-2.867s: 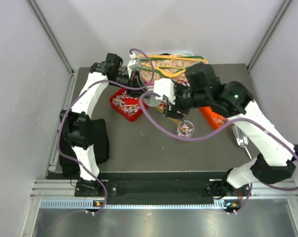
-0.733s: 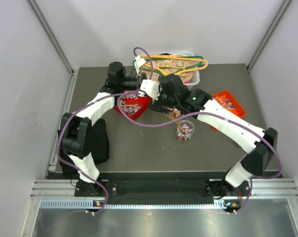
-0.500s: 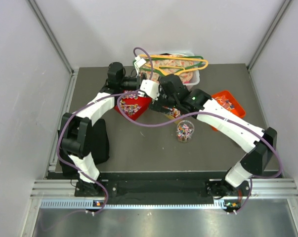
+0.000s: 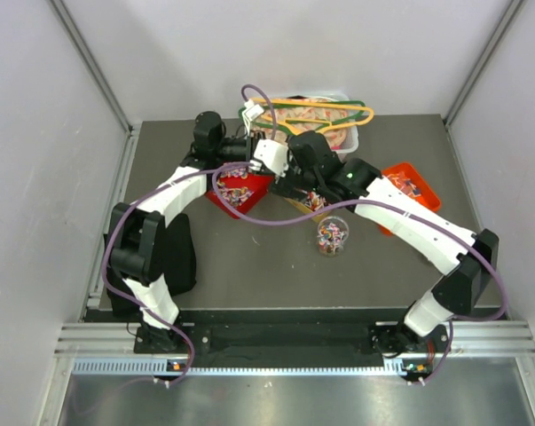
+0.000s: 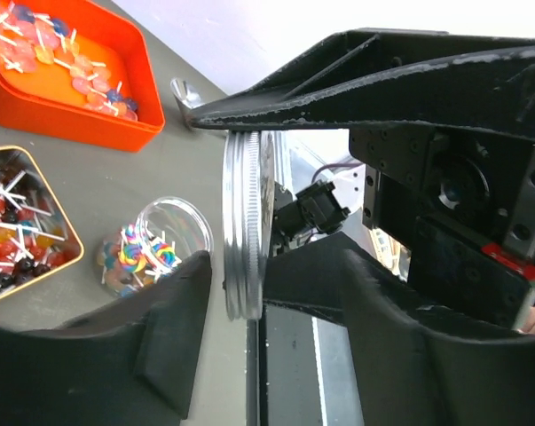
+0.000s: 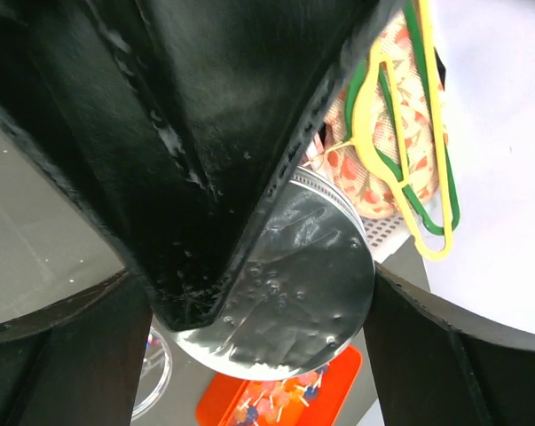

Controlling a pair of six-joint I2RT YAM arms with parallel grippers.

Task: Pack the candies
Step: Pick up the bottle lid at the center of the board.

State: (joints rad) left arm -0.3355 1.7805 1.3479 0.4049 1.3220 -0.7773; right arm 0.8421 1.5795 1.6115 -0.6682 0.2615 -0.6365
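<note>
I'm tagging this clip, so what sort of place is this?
Likely a lab robot cell: white panel walls enclose a dark table, robot arms sit bolted by an aluminium rail, with candies laid out.

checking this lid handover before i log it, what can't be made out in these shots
- left wrist: metal lid is edge-on, so whether the black fingers touch its faces is unclear
- right wrist: a black finger covers the lid's left side, hiding what clamps it
- top external: left arm and right arm meet over the lid, hiding it; candies in the jar too small to count
</note>
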